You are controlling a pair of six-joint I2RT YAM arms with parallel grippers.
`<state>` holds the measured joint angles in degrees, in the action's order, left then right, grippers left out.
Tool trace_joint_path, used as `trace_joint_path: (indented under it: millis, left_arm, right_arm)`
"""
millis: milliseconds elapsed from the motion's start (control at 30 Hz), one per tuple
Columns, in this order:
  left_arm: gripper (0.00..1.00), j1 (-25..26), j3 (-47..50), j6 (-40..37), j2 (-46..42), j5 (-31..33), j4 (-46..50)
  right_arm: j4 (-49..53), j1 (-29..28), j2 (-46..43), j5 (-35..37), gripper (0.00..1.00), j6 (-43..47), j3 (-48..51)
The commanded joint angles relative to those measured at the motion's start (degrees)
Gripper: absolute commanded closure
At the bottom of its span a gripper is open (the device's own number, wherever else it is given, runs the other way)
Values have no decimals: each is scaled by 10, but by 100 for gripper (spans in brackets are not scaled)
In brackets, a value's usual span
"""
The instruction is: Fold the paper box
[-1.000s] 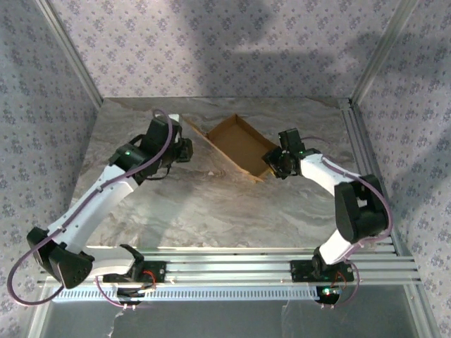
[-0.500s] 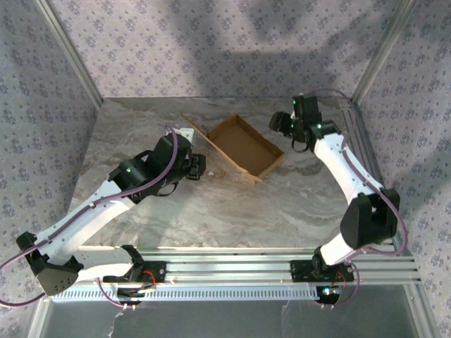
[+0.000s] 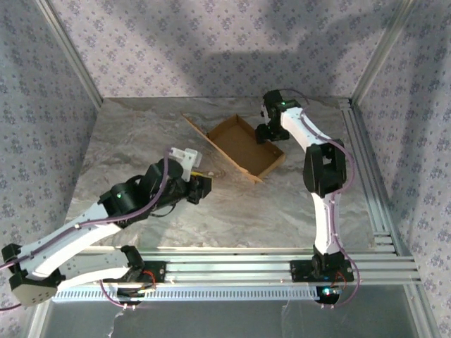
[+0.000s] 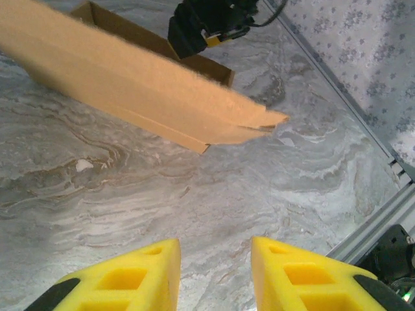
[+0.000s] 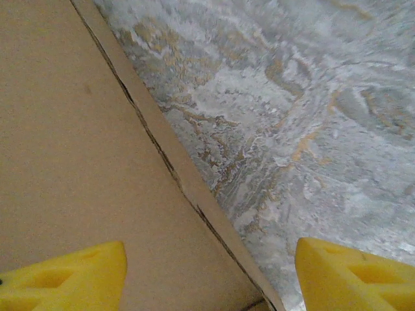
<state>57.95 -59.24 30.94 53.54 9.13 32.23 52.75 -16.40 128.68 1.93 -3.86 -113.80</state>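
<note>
Top external: paper box (image 3: pixel 243 146) – shallow, open-topped – sits on tabletop (image 3: pixel 268 204) toward 12 o'clock. Right gripper (image 3: pixel 266 134) over box's 2 o'clock corner, spread wide, holding nothing. Left gripper (image 3: pixel 203 187) at box's 8 o'clock – apart from it, slightly parted, empty.

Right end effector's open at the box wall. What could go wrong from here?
The right end effector straddles the paper box wall while nothing braces the box: closing or pushing may slide it across the table. The long flap stands close ahead of the left end effector, which is empty; moving in carelessly may crumple it.
</note>
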Motion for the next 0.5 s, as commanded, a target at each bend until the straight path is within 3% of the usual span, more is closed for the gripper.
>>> trace_joint_path:
  millis: [0,267,467]
  left_arm:
    - [66,14,51,-13,-59,-1,-74]
    - [63,6,98,-8,-128,122,-57]
    - [63,-45,94,3,-140,107,-34]
  right_arm:
    - [57,1,38,16,32,20,-62]
    - [69,0,93,4,45,7,-103]
    - [65,0,94,-1,60,-12,-96]
